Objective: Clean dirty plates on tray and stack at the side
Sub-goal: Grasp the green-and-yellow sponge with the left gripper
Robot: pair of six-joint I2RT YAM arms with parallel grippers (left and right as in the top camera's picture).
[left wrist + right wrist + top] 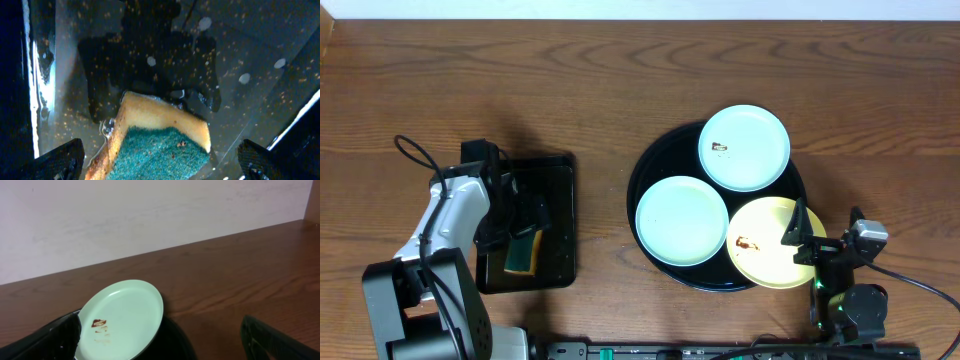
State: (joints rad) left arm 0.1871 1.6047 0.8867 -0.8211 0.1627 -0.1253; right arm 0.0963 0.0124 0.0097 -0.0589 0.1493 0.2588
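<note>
Overhead: all three plates (682, 220) sit on the tray (640, 172), two showing smears, nothing stacked yet. Left wrist: left jaws spread wide over the sponge (160, 145), gripping nothing. Right wrist: right jaws wide open and empty, smeared blue plate (122, 317) ahead.

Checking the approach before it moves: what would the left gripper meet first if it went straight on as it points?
Probably the sponge, lying in the small rectangular tray centred ahead of the open left gripper; depth is unclear.

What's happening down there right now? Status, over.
Open: left gripper over sponge, right gripper at yellow plate edge. Three plates on tray, two smeared. Nothing in the way.
</note>
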